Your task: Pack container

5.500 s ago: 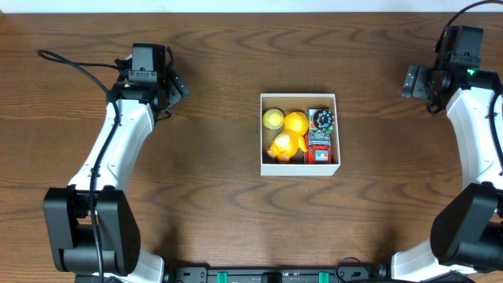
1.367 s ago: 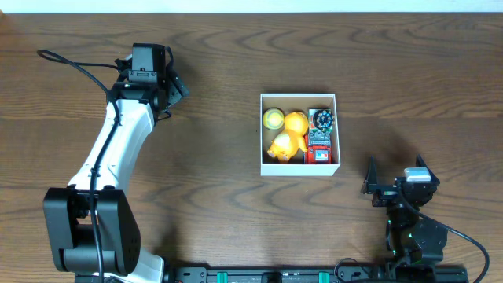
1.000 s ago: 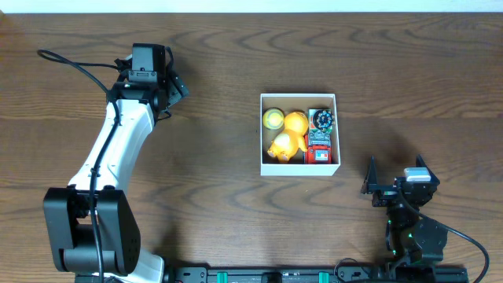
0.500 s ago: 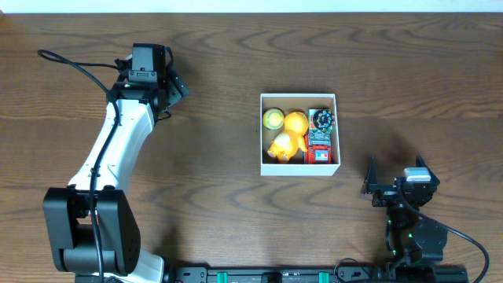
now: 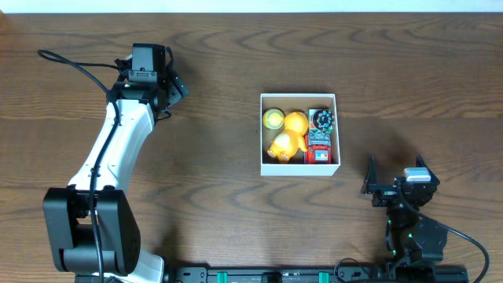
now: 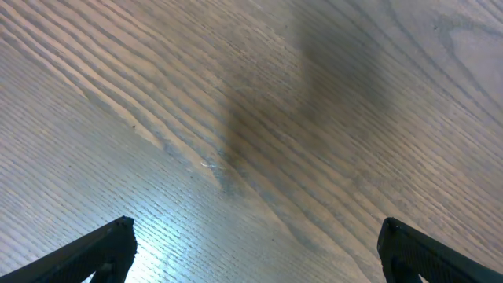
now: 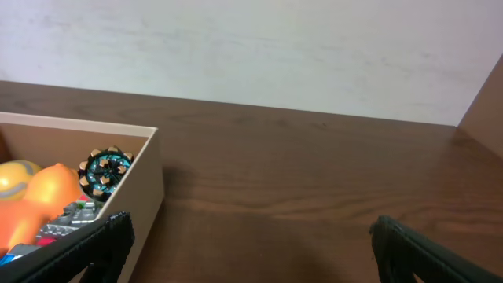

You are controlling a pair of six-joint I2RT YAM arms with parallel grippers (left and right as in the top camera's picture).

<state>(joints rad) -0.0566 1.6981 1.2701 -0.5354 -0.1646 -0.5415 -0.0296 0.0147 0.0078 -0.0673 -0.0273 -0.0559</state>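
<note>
**Dark wooden table with two robot arms and a filled white box**

Nearest, at the front right of the table (image 5: 236, 204), the right gripper (image 7: 251, 250) is raised, its fingers spread wide and holding nothing. Farther back, mid-table and to its left, stands the container (image 5: 299, 168), a square white box. It holds a yellow rubber duck (image 5: 281, 146), a round yellow toy (image 5: 273, 119), a teal-and-black disc (image 5: 322, 119) and a red and grey toy (image 5: 317, 145). Farthest, at the back left, the left gripper (image 6: 255, 248) hangs over bare wood, spread and empty.

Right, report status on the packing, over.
Left end effector open, empty. Right end effector open, empty. Container holds toys. Nothing obstructing it.
</note>
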